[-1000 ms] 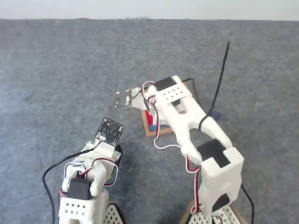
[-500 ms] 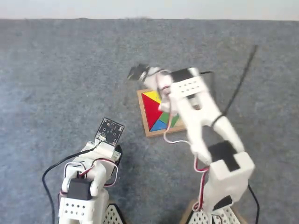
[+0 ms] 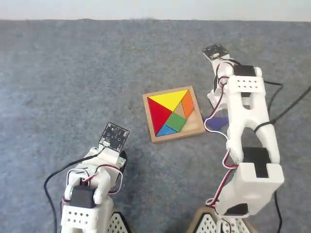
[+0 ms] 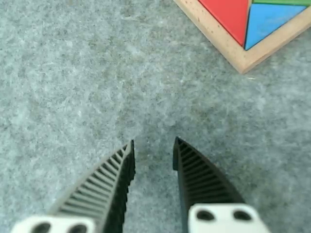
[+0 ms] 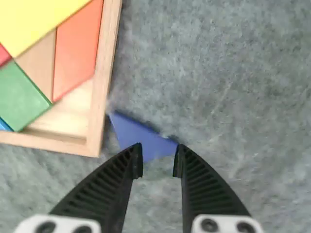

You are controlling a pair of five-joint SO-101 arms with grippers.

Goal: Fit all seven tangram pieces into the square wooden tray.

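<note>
The square wooden tray (image 3: 179, 137) lies mid-table and holds yellow (image 3: 170, 99), red (image 3: 158, 116), orange (image 3: 188, 103), green (image 3: 176, 121) and light blue (image 3: 166, 130) pieces. Bare wood (image 3: 195, 124) shows at its near right corner. A dark blue triangle (image 3: 217, 123) lies on the carpet just right of the tray, partly under the right arm (image 3: 248, 111). In the right wrist view my right gripper (image 5: 158, 154) is open, its tips over the near edge of that triangle (image 5: 141, 133), beside the tray rim (image 5: 104, 73). My left gripper (image 4: 153, 150) is open over bare carpet, short of the tray corner (image 4: 233, 48).
Grey carpet covers the whole table. The left arm (image 3: 95, 184) stays folded at the near left. A black cable (image 3: 291, 104) trails to the right of the right arm. Open carpet lies left of and beyond the tray.
The right arm has swung from above the tray to its right side, uncovering the tray and ending over the dark blue triangle. The left arm has not moved.
</note>
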